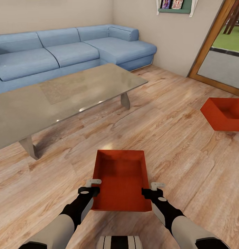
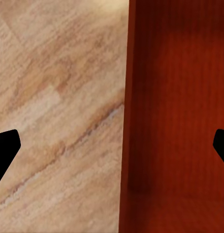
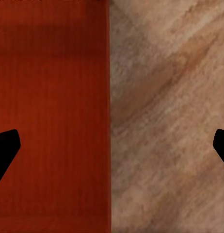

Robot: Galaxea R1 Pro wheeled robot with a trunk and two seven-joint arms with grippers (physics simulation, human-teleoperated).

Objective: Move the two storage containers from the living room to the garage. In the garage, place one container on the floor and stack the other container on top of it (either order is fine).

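Observation:
I am in the living room. One red-orange storage container [image 1: 122,176] lies on the light wood plank floor [image 1: 174,138] straight ahead of me. My left gripper [image 1: 94,186] is open, its fingers astride the bin's left wall about midway along it. In the left wrist view, that gripper [image 2: 112,150] has the bin's inside [image 2: 180,116] by one finger and wood by the other. My right gripper [image 1: 152,188] is open astride the right wall. The right wrist view shows this gripper [image 3: 112,150] and bin [image 3: 49,116] likewise. The second storage container [image 1: 225,114] sits at the far right.
A glass coffee table [image 1: 64,97] on metal legs stands left of centre, with a blue sectional sofa [image 1: 71,52] behind it against the beige wall. A wood-framed open doorway [image 1: 219,65] is at the upper right, behind the second bin.

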